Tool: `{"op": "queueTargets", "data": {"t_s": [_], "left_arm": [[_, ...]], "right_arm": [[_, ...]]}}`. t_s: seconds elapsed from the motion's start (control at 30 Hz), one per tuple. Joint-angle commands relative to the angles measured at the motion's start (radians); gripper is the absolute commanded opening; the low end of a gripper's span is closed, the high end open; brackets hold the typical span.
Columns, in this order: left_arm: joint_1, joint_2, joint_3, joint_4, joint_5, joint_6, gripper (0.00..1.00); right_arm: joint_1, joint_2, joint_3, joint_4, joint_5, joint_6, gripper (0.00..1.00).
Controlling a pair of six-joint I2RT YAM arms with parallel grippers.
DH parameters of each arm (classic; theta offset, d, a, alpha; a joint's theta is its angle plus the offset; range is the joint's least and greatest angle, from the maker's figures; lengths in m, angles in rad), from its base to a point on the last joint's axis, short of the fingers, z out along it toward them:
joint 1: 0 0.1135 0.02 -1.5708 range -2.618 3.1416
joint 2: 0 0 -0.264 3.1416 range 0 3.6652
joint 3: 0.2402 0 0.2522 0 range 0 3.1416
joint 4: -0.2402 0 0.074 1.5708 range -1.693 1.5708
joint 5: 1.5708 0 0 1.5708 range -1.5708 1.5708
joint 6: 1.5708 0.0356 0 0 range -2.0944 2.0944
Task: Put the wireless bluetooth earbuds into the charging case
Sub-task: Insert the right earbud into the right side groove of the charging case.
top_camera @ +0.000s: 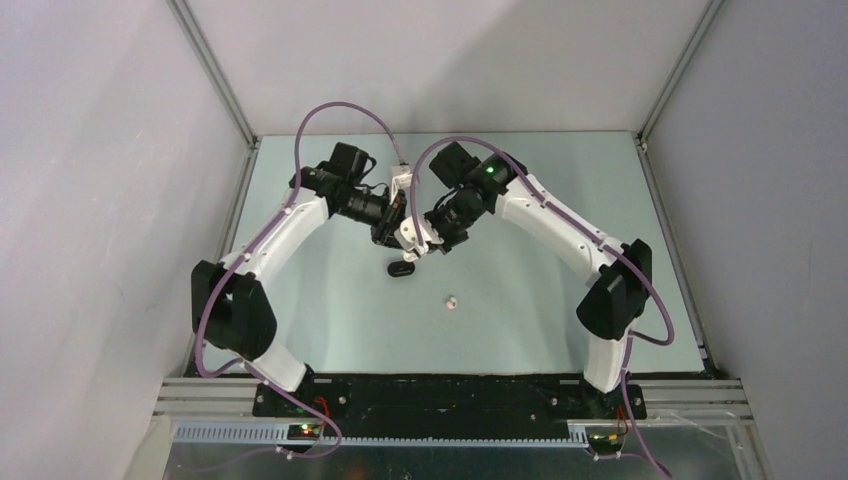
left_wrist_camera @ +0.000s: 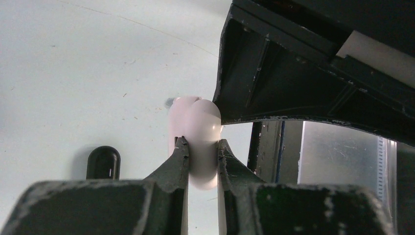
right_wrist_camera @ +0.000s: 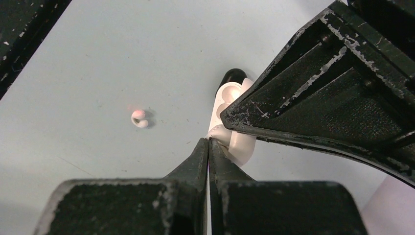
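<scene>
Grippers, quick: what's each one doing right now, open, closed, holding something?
Left gripper: closed on the white case.
Right gripper: shut, nothing visibly between its jaws, tips beside that case.

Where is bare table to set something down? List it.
Bare table lies between the left arm and the black case, between the white earbud and the right arm, and along the far edge. Crowded: centre, where both arms meet around the white case.

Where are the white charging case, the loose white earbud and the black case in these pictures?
white charging case (left_wrist_camera: 201, 129): left wrist view, on its rounded shell.
loose white earbud (right_wrist_camera: 139, 118): right wrist view, on its round body.
black case (left_wrist_camera: 103, 162): left wrist view, on its top middle.
</scene>
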State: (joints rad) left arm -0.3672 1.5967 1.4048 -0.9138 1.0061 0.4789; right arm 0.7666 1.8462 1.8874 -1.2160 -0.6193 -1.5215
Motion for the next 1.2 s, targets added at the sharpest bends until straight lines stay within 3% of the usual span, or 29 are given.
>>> {"op": "queueTargets", "data": {"t_s": [0.0,1.17], "left_arm": [[-0.01,-0.005,0.048,-0.023,0.045,0.02,0.0],[-0.011,0.002,0.043,-0.022,0.052,0.006,0.0]], "right_arm": [[-0.012,0.034,0.086,-0.068,-0.03,0.02,0.0],[0.021,0.058,0.1,-0.136,-0.028,0.055,0.0]]}}
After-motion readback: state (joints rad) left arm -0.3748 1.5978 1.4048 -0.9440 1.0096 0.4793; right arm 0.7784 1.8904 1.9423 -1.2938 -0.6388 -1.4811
